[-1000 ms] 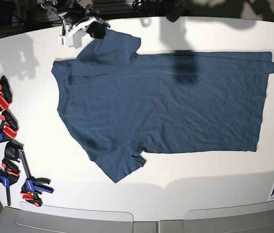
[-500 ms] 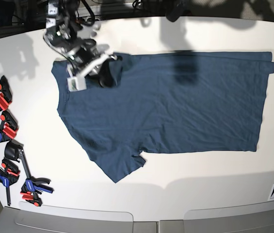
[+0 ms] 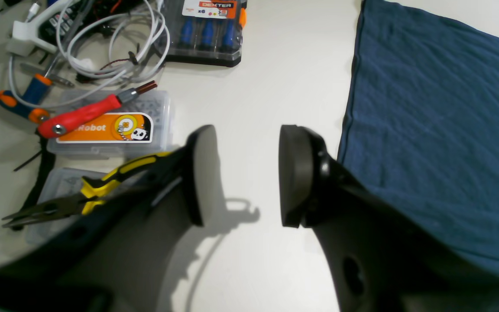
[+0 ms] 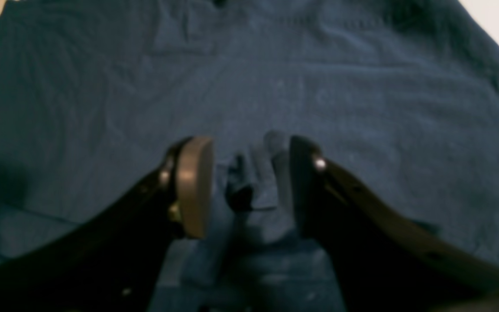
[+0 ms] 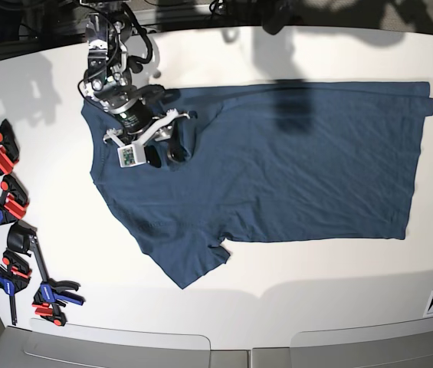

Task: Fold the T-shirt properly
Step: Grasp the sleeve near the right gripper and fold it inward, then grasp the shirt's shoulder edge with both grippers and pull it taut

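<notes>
The dark navy T-shirt (image 5: 293, 169) lies spread flat on the white table, neck to the left and hem to the right. Its upper sleeve is folded in over the chest. My right gripper (image 5: 166, 156) hovers low over that folded sleeve. In the right wrist view the right gripper (image 4: 249, 173) is open, and a small raised ridge of T-shirt (image 4: 275, 78) fabric stands loose between its fingers. My left gripper (image 3: 243, 173) is open and empty over bare table, just beyond the T-shirt (image 3: 440, 108) hem. The left arm is outside the base view.
Several blue and red clamps (image 5: 5, 199) lie along the table's left edge. On the right side of the table are a red screwdriver (image 3: 85, 115) on a clear bit case (image 3: 111, 143), yellow pliers (image 3: 80, 195), white cables (image 3: 102, 43) and a screwdriver set (image 3: 208, 30).
My right gripper has carried the upper sleeve from the table's far edge down onto the shirt's chest, then opened its jaws and let the fabric go. The left gripper has not moved.
</notes>
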You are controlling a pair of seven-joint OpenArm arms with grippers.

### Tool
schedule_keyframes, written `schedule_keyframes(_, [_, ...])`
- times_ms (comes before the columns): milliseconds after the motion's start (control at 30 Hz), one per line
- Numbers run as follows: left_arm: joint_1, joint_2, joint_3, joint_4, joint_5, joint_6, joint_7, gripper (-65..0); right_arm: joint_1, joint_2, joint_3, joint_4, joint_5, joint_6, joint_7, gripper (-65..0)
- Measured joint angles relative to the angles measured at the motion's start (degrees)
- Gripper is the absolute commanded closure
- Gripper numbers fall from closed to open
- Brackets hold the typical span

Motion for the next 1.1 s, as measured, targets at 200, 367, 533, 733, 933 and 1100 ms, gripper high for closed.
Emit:
schedule_keyframes(200, [0.02,0.17,-0.02,0.02,-0.17,0.0,0.15,-21.8,1.73,-0.04,0.48,0.0,0.09,-0.94,-3.54,-27.8])
schedule_keyframes(367, [0.02,0.17,0.02,0.04,-6.71,-7.91,6.27,-14.1,1.66,-0.17,6.91,5.14,4.98,-0.96,-12.44,-5.7])
schedule_keyframes(533, [0.04,0.15,5.7,0.15,-8.85,-10.97,8.59,0.0,1.2,-0.17,18.49,10.95,13.11,-0.92,-18.21,0.0])
schedule_keyframes(733, [-0.17,0.17,19.21,0.15,-2.67,-10.95,6.21,0.0,0.02,-0.02,27.91,11.39,22.05,3.76,-23.12,0.0])
schedule_keyframes(933, [-3.48,3.54,28.61,0.13,14.14,-1.6,-2.45,0.0,-7.17,-0.15,26.77,11.06,16.94,4.35,-20.28,0.0])
schedule_keyframes(1100, [-6.03,6.69,31.98,0.07,22.03,2.91,-5.73,0.0,-9.6,-0.11,22.95,9.22,7.91,1.9,-14.08,0.0])
